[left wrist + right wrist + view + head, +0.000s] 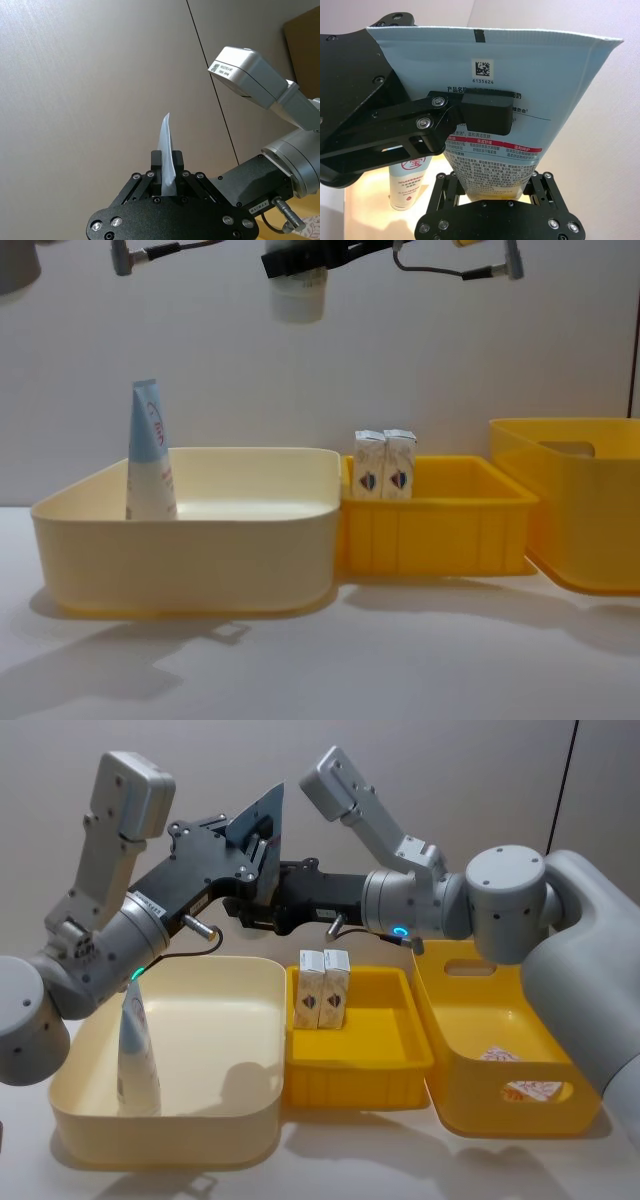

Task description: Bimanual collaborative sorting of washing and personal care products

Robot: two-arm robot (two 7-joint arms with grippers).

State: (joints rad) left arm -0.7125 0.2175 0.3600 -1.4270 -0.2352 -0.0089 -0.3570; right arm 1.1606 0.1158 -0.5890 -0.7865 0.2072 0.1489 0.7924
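Head view hid most of the raised tube point(262, 823) behind the left gripper point(256, 848) and right gripper point(262, 905), the left clamped on it and the right still closing around it high above the cream bin point(215, 1020), crimped end up, long axis near vertical, cap downward.

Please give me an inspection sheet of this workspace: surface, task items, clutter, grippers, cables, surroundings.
Surface: white table, bare in front of the bins.
Task items: one tube upright in the cream bin; two cartons upright, side by side, in the low yellow bin; another held tube aloft.
Clutter: printed packs in the tall yellow bin.
Grippers: left gripper shut on the held tube, right gripper still closing around it, above the bins.
Cables: black lead at the left wrist.
Surroundings: plain grey wall.
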